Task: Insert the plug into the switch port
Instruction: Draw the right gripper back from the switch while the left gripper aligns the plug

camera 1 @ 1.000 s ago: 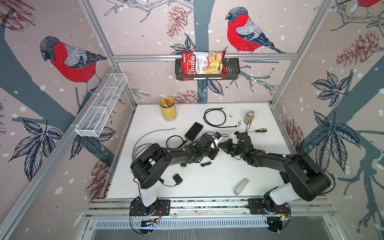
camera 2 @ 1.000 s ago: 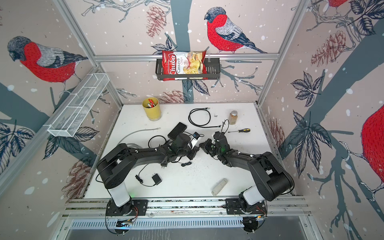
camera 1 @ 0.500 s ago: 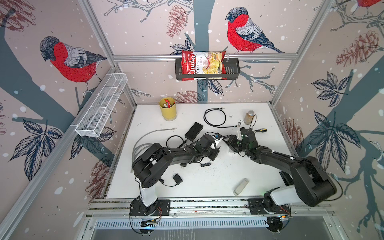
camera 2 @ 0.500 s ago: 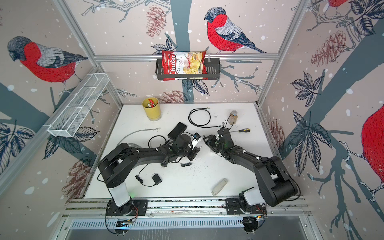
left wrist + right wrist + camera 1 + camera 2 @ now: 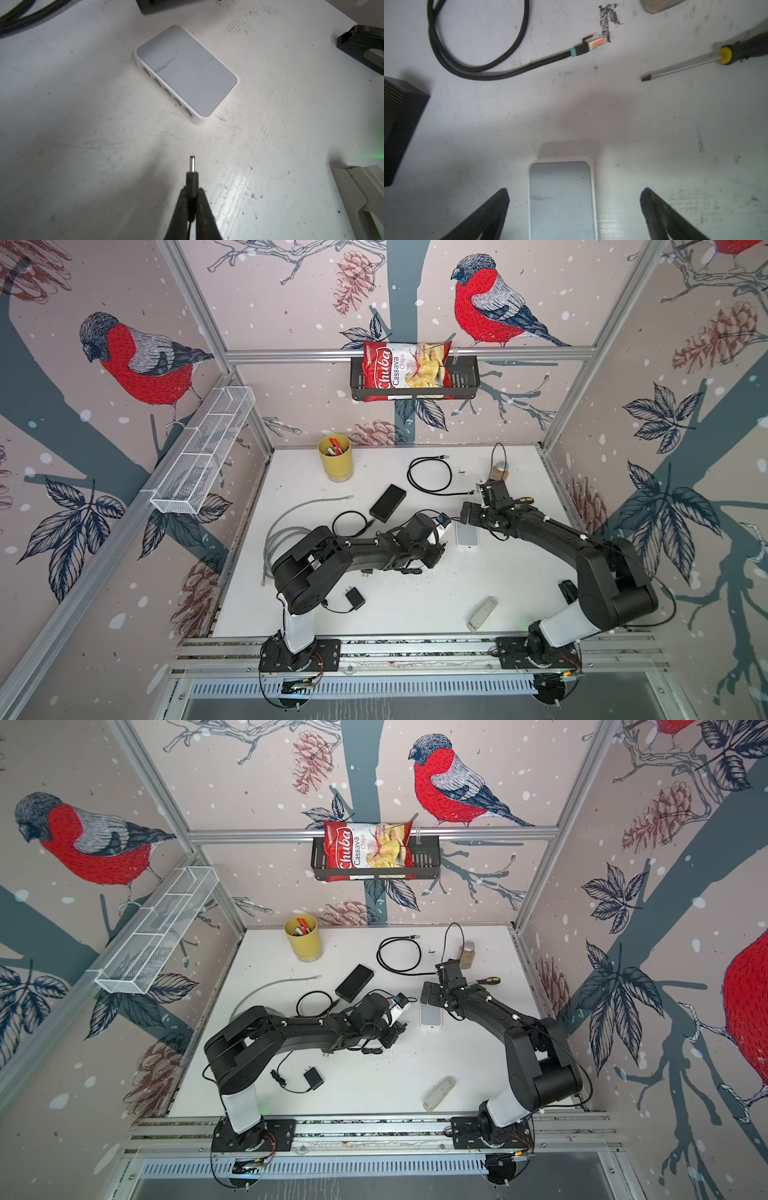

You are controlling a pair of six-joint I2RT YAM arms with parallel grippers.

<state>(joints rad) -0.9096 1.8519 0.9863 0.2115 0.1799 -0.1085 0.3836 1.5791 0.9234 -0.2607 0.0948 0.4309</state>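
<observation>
Pinching the plug (image 5: 192, 178), left gripper (image 5: 192, 192) is hovering near the switch (image 5: 187, 72); right gripper (image 5: 575, 194) is hanging wide open over it.

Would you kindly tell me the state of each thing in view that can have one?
Left claw, shut on the plug.
Plug, gripped, tip pointing toward the switch, not inserted.
Right claw, open, either side of the switch, not touching.
Switch, flat on the table, visible ports empty.
Black network cable, looped, end unplugged.
Yellow cup, upright.
</observation>
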